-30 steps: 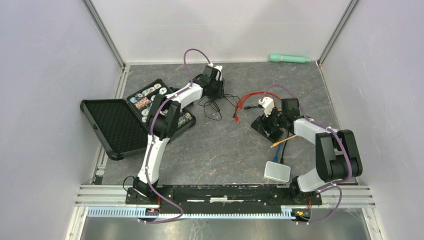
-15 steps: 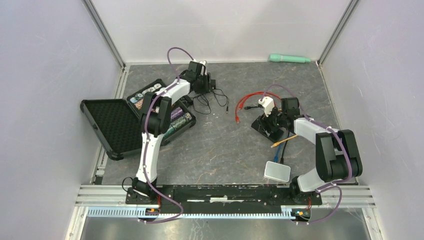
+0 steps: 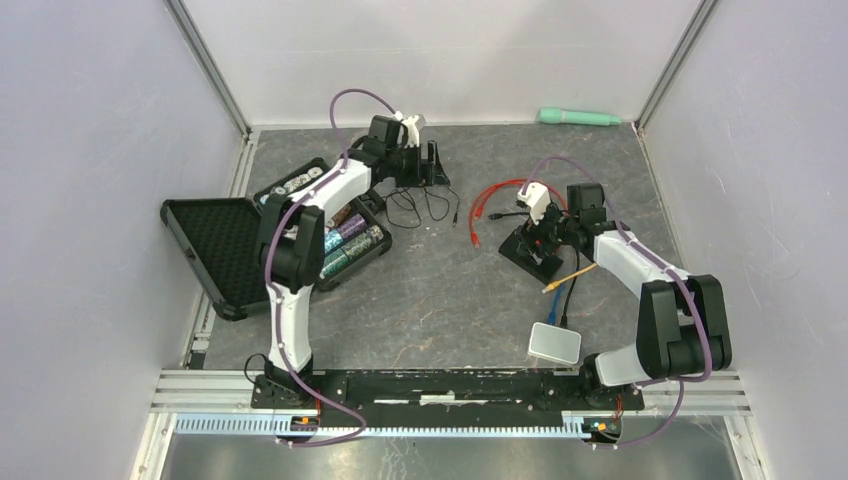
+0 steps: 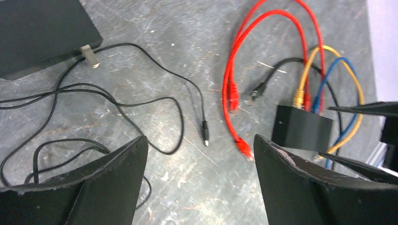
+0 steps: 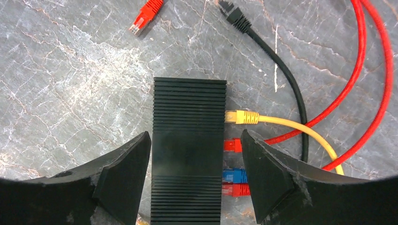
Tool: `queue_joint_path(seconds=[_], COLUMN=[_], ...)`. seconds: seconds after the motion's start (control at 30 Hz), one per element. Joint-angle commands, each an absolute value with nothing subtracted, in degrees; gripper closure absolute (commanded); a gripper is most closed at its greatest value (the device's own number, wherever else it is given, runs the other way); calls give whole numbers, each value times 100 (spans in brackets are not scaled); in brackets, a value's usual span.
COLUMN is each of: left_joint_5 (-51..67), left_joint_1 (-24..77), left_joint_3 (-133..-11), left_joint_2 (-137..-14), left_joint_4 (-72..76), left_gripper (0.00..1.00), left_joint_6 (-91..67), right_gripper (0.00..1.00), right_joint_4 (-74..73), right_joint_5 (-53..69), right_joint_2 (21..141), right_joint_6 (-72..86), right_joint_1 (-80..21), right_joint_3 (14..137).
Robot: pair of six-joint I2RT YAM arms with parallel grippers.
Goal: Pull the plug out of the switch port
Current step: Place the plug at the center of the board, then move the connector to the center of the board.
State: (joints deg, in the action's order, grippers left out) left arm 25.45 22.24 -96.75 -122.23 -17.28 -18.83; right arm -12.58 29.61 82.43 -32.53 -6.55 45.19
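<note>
The black switch lies on the grey table, right of centre in the top view. Yellow, red, blue and a second red plug sit in its ports on the right side. A loose red plug and a loose black plug lie beyond it. My right gripper is open and straddles the switch from above, one finger on each side. My left gripper is open and empty over a thin black cable at the back, left of the switch.
A thin black cable with a small plug sprawls under the left gripper, next to a black box. An open black case of chips stands at the left. A white box lies near front right, a green tool at the back.
My left arm has risen above the thin cable and now points right. My right gripper has shifted slightly over the switch.
</note>
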Motion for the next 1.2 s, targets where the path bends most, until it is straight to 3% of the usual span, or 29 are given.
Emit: queue_joint_path(seconds=[0.0, 0.2, 0.6, 1.03, 1.17], left_joint_5=[3095, 3290, 3100, 2799, 2736], left_joint_1=[2204, 2207, 2216, 2215, 2216], left_joint_3=[-9374, -9054, -7943, -7708, -7658], left_joint_2=[-11553, -11223, -10198, -9994, -9946], left_joint_4=[-1441, -1397, -1341, -1457, -1443], left_gripper=[11, 9, 6, 6, 6], left_joint_6=[-2000, -2006, -1036, -617, -550], right_gripper=[23, 24, 8, 10, 6], right_joint_4=[-1444, -1664, -1856, -2186, -2073], right_joint_5=[3086, 3182, 2827, 2479, 2177], right_joint_2=[8201, 8545, 8778, 9440, 9351], right_joint_6=[-3564, -3702, -3752, -4153, -4244], right_joint_1=[-657, -663, -1043, -1311, -1342], right_joint_3=[4790, 4954, 4952, 5311, 5239])
